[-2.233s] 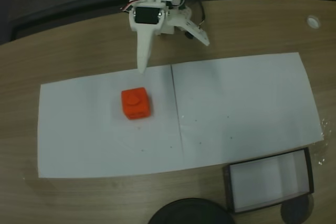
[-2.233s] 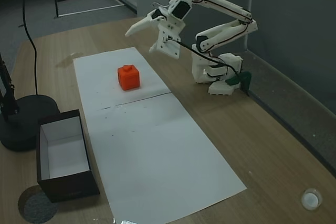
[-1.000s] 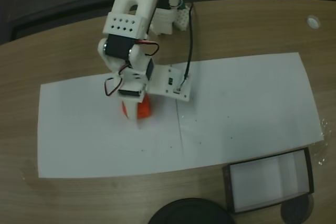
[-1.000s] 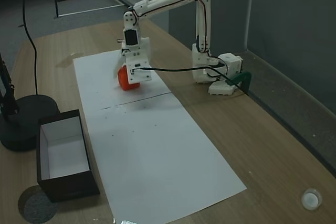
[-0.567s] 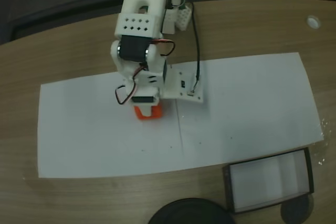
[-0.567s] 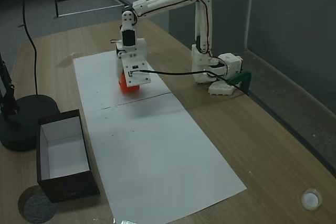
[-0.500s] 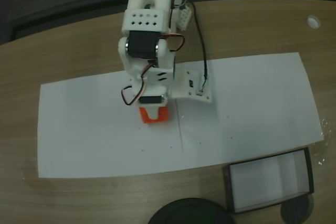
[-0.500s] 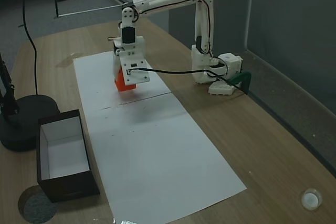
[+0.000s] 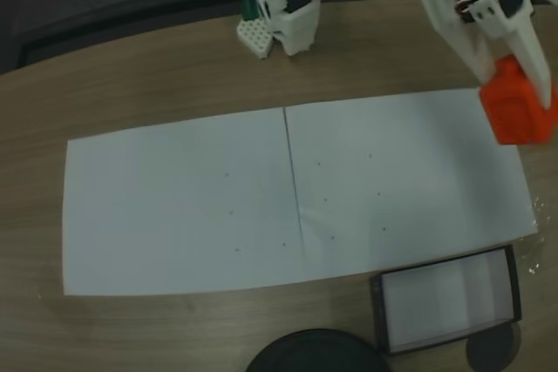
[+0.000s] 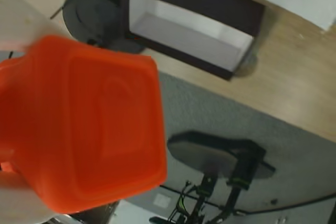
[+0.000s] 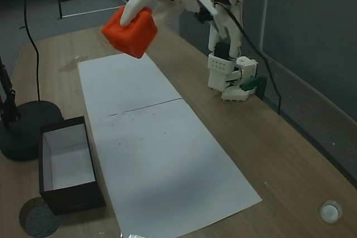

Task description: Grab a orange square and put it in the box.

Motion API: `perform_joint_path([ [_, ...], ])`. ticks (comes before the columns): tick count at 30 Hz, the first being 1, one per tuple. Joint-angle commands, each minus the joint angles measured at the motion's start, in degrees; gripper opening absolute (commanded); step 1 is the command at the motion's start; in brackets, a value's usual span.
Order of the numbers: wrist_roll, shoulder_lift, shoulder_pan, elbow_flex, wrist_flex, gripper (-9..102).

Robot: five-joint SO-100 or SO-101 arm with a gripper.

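The orange square (image 9: pixel 516 115) hangs high above the table, near the right end of the white paper in a fixed view. My gripper (image 9: pixel 516 93) is shut on it, a white finger on each side. From the side in a fixed view, the orange square (image 11: pixel 130 32) is held tilted well above the paper's far end by the gripper (image 11: pixel 131 22). In the wrist view the orange square (image 10: pixel 89 129) looms large at the left. The box (image 9: pixel 377 313), black-rimmed and white inside, stands at the table's near edge, and its inside looks bare. The box (image 11: pixel 72 200) (image 10: pixel 210 1) is also in the other two views.
A white paper sheet (image 9: pixel 183 206) covers the middle of the wooden table. A round black disc (image 9: pixel 314 353) lies beside the box, and a black lamp base (image 11: pixel 25 129) stands behind it. The arm's base (image 9: pixel 283 10) sits at the far edge. A small white cap (image 11: pixel 330 211) lies by a corner.
The gripper closed on the orange square on the paper, lifted it high and swung it toward the right end of the paper in the top-down fixed view.
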Motion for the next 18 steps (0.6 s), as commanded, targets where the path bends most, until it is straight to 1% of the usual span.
perform_joint_path([
  [1,0.4,-7.0,0.2,-10.5,-1.9,8],
  [5,0.4,-17.8,3.1,-18.2,-1.9,8],
  [8,0.6,-25.0,6.9,-24.4,-2.0,8],
  [13,0.4,-35.2,11.8,-31.6,-2.5,8],
  [18,0.3,-41.3,13.0,-35.9,-2.4,8],
])
